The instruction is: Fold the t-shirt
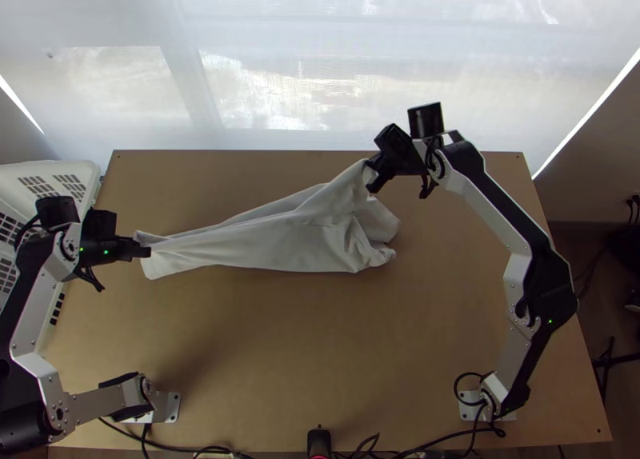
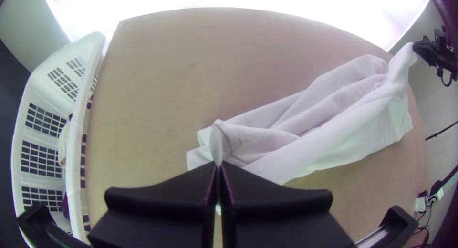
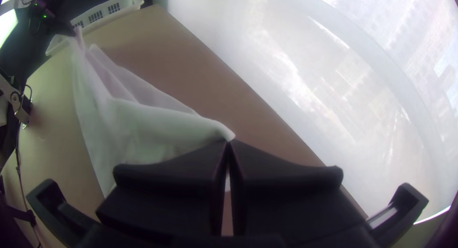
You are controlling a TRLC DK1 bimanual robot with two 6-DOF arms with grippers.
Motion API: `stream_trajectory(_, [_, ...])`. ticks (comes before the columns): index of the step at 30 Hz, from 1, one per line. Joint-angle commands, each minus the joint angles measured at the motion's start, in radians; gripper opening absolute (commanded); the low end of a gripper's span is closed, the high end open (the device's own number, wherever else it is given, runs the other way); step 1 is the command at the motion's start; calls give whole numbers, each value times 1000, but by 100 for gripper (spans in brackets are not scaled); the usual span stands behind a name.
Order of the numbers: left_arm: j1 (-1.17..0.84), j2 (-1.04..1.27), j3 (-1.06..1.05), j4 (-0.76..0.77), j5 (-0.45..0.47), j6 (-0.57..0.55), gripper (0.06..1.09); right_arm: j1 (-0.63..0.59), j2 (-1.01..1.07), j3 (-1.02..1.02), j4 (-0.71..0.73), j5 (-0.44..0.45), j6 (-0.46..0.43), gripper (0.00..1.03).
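At the counter's (image 1: 320,363) near edge, between the two arm bases, stands a small black device (image 1: 318,441) with dark cables (image 1: 176,448) running beside it.

Farther in, toward the left side, the left gripper (image 1: 147,252) is closed on the narrow end of the white shirt (image 1: 280,243); its own wrist view has the cloth pinched upright between the fingertips, with loose edges lying around the tips. From there the shirt stretches across the middle of the counter toward the right, widening as it goes, in long lengthwise folds. Its right-hand part is rumpled, with layers overlapping on the counter.

Beyond the left gripper, along the counter's left edge, is a white slotted basket (image 1: 90,169) with some pale cloth (image 2: 63,143) in it.

Farther back, the right gripper (image 1: 374,173) is closed on the shirt's far corner, which is drawn up to a peak at its fingertips. The rest of the shirt lies on the near side of that gripper, some of it reaching a little past it to the right. Behind the counter's far edge hangs a pale, see-through screen (image 1: 264,83) with light coming through.
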Motion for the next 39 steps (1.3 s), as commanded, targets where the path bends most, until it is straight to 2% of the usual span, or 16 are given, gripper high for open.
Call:
stream_trajectory(1, [-29, 76, 55, 14, 3, -17, 9, -19, 93, 110, -7, 1, -3, 3])
stream_trajectory(11, [-43, 211, 102, 71, -2, -23, 9, -17, 182, 149, -18, 7, -11, 3])
stream_trajectory(32, [-96, 449, 159, 177, -14, -65, 9, -4, 280, 34, 13, 53, 14, 3])
stream_trajectory(33, [-98, 456, 165, 178, -14, -69, 9, -4, 283, 38, 18, 53, 28, 15])
stream_trajectory(35, [-98, 464, 177, 181, -14, -75, 9, -4, 282, 49, 22, 53, 46, 48])
stream_trajectory(36, [-98, 464, 185, 181, -13, -83, 15, -4, 277, 55, 22, 53, 57, 70])
stream_trajectory(37, [-98, 462, 190, 178, -13, -88, 27, -4, 270, 60, 22, 53, 61, 91])
stream_trajectory(38, [-98, 459, 196, 172, -13, -89, 38, -4, 256, 60, 22, 53, 63, 99])
stream_trajectory(39, [-99, 452, 202, 160, -13, -88, 46, -4, 241, 61, 22, 53, 63, 99])
